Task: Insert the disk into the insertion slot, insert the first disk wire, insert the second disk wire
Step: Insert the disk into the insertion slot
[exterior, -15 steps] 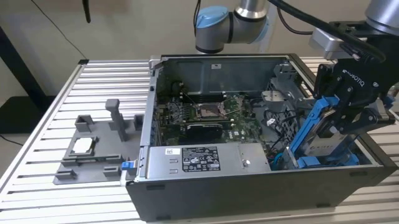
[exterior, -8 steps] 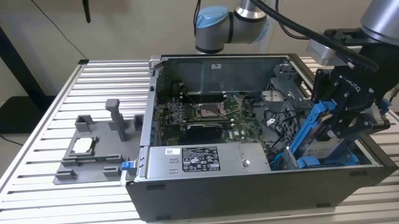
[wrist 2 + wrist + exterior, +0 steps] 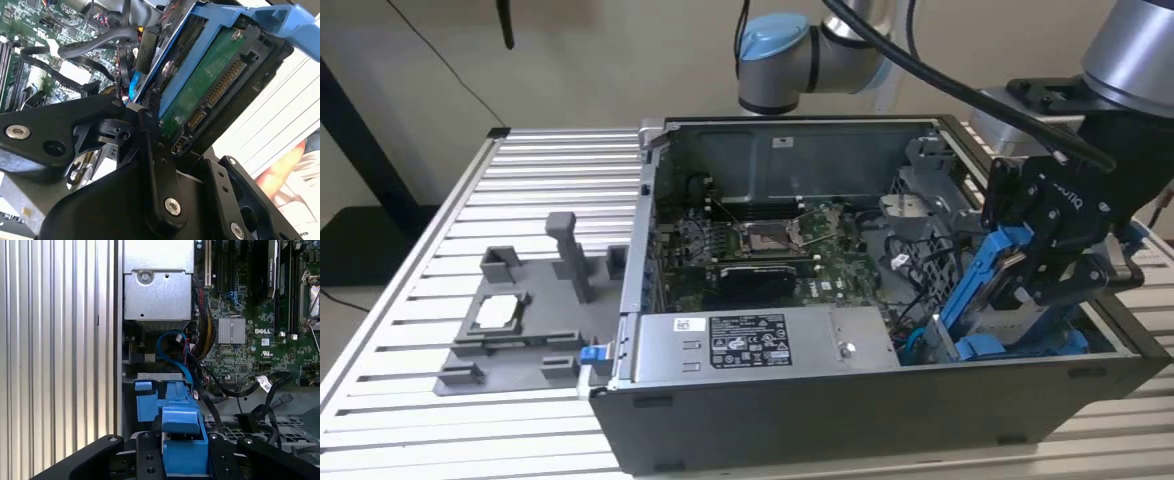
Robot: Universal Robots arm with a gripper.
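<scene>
Exterior view. We see the computer case lying open on the slatted table, taking up the centre and the exterior view's right. The motherboard lies on the case floor mid-frame. The grey power supply box sits along the near wall. A grey fixture stands on the table at the exterior view's left, well apart from the case. The robot arm comes in along the upper edge. At the right of the frame the black gripper is pinched on the disk, gripping its blue carrier. The disk stands steeply tilted over the case's near right corner. Its lower end is down at the insertion slot, where blue fittings show. We cannot tell whether it touches them.

Second wrist view. We look along the disk from its connector end: green circuit board, a row of contacts, a blue carrier rail along one flank. The gripper is clamped across it, with a black finger pressed to the rail. Black cables and a flat blue cable lie loose just beyond the disk, over the motherboard.

First wrist view. The blue carrier of the disk sits squeezed between the gripper's black fingers. Just past it is the insertion slot, grey sheet metal with a blue fitting beside it. A blue cable loops between the slot and the power supply box. The motherboard lies to one side and the table to the other.
</scene>
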